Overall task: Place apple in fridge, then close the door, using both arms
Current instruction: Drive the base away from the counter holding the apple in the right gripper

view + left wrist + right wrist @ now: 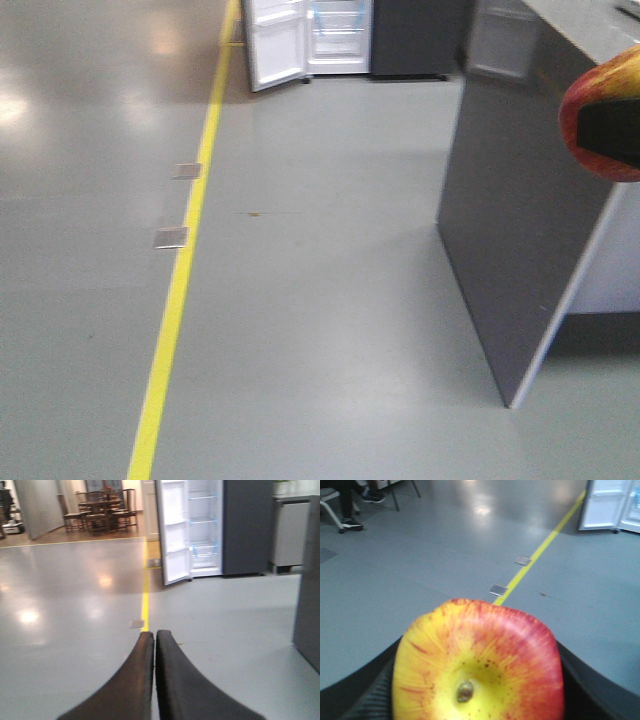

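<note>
The red and yellow apple fills the lower right wrist view, stem dimple facing the camera, held between the black fingers of my right gripper, which is shut on it. It also shows at the right edge of the front view as the apple. The fridge stands far ahead, its white inside and shelves showing, with the door swung open to the left. My left gripper points toward it over the floor, jaws pressed together and empty.
A yellow floor line runs toward the fridge, with two small metal floor plates beside it. A dark grey counter cabinet stands close on the right. Table and chairs sit far back left.
</note>
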{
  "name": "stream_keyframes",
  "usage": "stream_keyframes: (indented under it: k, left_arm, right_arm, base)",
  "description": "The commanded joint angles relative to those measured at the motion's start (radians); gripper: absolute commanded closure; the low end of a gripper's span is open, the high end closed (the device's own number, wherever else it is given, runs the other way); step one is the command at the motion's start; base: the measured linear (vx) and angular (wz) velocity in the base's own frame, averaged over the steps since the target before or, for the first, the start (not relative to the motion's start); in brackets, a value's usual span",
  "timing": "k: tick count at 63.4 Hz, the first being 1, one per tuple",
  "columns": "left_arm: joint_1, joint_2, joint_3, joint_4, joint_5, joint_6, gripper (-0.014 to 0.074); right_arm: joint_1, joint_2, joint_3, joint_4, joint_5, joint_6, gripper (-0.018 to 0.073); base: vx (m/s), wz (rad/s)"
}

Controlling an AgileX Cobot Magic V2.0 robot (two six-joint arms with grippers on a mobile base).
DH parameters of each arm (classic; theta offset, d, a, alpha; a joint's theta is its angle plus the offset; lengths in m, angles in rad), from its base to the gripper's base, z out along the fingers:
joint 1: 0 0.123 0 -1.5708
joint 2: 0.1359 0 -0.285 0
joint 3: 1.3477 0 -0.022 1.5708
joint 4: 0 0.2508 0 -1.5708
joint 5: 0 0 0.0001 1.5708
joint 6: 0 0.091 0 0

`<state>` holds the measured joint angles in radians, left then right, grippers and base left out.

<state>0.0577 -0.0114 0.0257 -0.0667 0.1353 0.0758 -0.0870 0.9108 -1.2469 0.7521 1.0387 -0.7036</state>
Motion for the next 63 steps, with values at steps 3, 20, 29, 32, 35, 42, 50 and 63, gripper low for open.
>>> stream_keyframes:
  k: [3,20,29,32,35,42,50,63]
  left_arm:
    - [0.001,-0.014,0.021,-0.009,-0.077,-0.007,0.0603]
    - [0.001,-0.014,0.021,-0.009,-0.077,-0.007,0.0603]
    - [0.001,-0.014,0.021,-0.009,-0.077,-0.007,0.0603]
    - [0.001,-0.014,0.021,-0.009,-0.077,-0.007,0.0603]
    - [0.001,-0.014,0.021,-0.009,-0.077,-0.007,0.0603]
    - [0.001,-0.014,0.021,-0.009,-0.077,-0.007,0.0603]
    - [0.001,-0.014,0.021,-0.009,-0.077,-0.007,0.0603]
    - [0.001,-0.014,0.021,-0.009,-0.077,-0.007,0.0603]
  right_arm:
    - [-0.002,-0.008,-0.023,0.049,-0.059,-0.005,0.0566]
    - [-0.002,-0.008,-0.023,0.049,-0.059,-0.005,0.0566]
    - [-0.002,-0.008,-0.023,0.049,-0.059,-0.005,0.0566]
    - [-0.002,-0.008,-0.023,0.049,-0.059,-0.005,0.0566]
    - [-0.002,-0.008,-0.023,0.049,-0.059,-0.005,0.0566]
    - [-0.002,-0.008,-0.023,0.049,-0.059,-0.005,0.0566]
    - [-0.002,-0.008,-0.023,0.049,-0.059,-0.005,0.0566]
    - [-0.002,-0.008,-0.023,0.049,-0.059,-0.005,0.0566]
  base:
    - [0.14,0.54]
    - [0.14,0.46]
    - [0.14,0.32]
    - [0.14,0.26]
    - [0.14,0.22]
    - [0.15,0.17]
    - [0.16,0.09]
    - [0.18,0.01]
